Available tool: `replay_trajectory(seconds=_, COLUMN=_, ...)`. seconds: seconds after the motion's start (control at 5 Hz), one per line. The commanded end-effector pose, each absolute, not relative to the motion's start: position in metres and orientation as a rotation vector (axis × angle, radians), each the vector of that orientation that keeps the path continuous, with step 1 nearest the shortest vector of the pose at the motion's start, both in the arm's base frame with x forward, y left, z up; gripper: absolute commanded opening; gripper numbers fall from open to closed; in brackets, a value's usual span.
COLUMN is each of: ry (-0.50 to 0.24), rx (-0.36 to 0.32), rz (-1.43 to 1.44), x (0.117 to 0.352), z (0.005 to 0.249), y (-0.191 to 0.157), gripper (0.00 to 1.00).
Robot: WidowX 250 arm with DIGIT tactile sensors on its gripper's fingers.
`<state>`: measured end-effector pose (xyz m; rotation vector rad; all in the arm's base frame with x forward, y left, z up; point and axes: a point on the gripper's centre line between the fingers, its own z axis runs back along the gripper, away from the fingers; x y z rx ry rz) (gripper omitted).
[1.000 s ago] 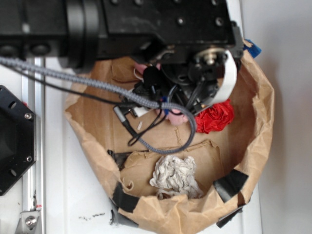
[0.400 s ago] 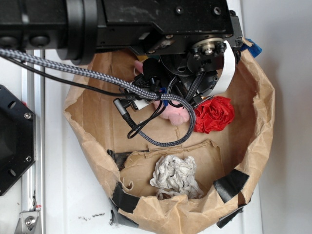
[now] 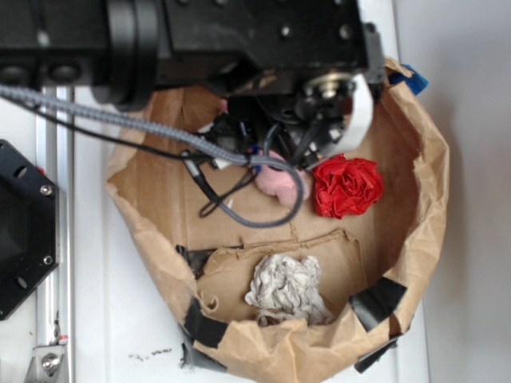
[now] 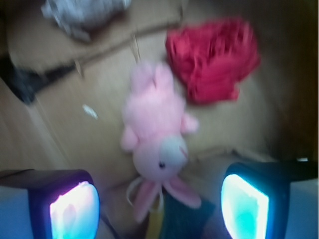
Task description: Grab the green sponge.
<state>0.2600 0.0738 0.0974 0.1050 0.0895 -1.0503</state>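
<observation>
The green sponge (image 4: 187,219) lies at the bottom edge of the wrist view, dark green with a yellow foam side (image 4: 155,225). A pink bunny's (image 4: 155,130) ears rest over its near corner. My gripper (image 4: 159,209) is open above it, and the sponge sits in the gap between the two glowing fingers (image 4: 75,209), nearer the right one. Nothing is held. In the exterior view the black arm (image 3: 239,40) hides the sponge and the fingers; only the bunny's body (image 3: 279,182) shows below it.
Everything lies in a crumpled brown paper bag tray (image 3: 431,183) with black tape patches (image 3: 375,302). A red crumpled cloth (image 3: 346,185) lies right of the bunny. A grey-white rag (image 3: 287,289) lies near the front wall. Cables (image 3: 239,211) hang from the arm.
The arm has shifted toward the top of the exterior view, uncovering more of the bunny and the red cloth. The cable loop has risen with it.
</observation>
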Motion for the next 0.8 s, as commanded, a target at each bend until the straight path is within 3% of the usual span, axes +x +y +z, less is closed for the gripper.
replay_trajectory(seconds=0.0, ry=0.096, rx=0.192, rz=-1.129, x=0.257, z=0.123, y=0.069, gripper=1.0)
replay_trajectory(seconds=0.6, ry=0.168, rx=0.226, rz=-1.105, x=0.259, z=0.105, y=0.085, gripper=1.0)
